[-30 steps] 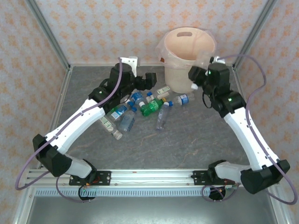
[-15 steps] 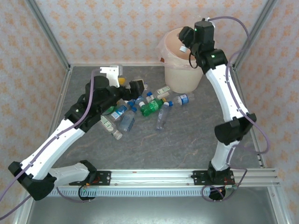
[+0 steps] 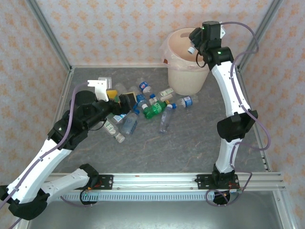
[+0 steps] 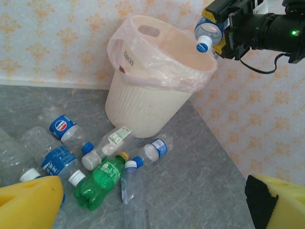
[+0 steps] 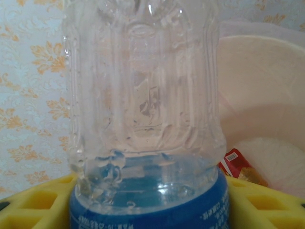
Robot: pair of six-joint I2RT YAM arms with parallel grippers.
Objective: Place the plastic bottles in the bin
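- Several plastic bottles [image 3: 153,110] lie loose just ahead of the left gripper [image 3: 120,98]; its fingers are spread wide, holding nothing.
- Right gripper [image 3: 194,41] pinches a clear bottle [image 5: 143,105] between its pads, above the bin [image 3: 186,78] rim.
- Step in hand: the drop. Next calls for letting go once the bottle sits inside the rim.

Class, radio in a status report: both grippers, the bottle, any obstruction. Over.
Left gripper open by the bottle pile. Right gripper partly open around clear bottle, cap down over bin rim. Nothing between bottle and bin opening.
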